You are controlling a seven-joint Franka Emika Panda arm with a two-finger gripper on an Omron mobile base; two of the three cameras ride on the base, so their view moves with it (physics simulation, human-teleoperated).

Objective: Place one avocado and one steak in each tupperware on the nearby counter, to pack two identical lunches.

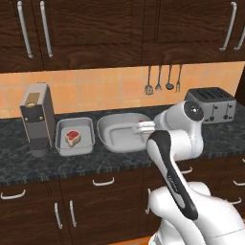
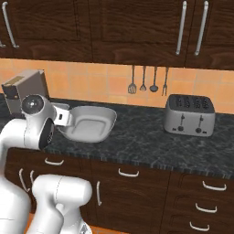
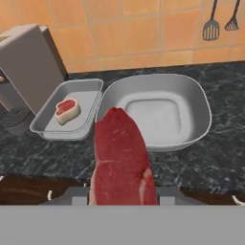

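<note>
My gripper (image 1: 141, 125) is shut on a raw red steak (image 3: 122, 158), which hides the fingertips in the hand view. It hovers over the near edge of the larger oval tupperware (image 1: 115, 136) (image 3: 160, 115) (image 2: 91, 124), which holds nothing. Left of that one, the small rectangular tupperware (image 1: 85, 127) (image 3: 88, 95) holds a smaller steak (image 1: 72, 138) (image 3: 66, 110). Both containers stand on the dark speckled counter (image 1: 48, 162). The avocado is out of view.
A grey coffee machine (image 1: 37, 117) (image 3: 28, 67) stands left of the small container. A silver toaster (image 1: 210, 104) (image 2: 189, 114) sits at the right. Utensils (image 1: 162, 79) hang on the tiled wall, under dark upper cabinets.
</note>
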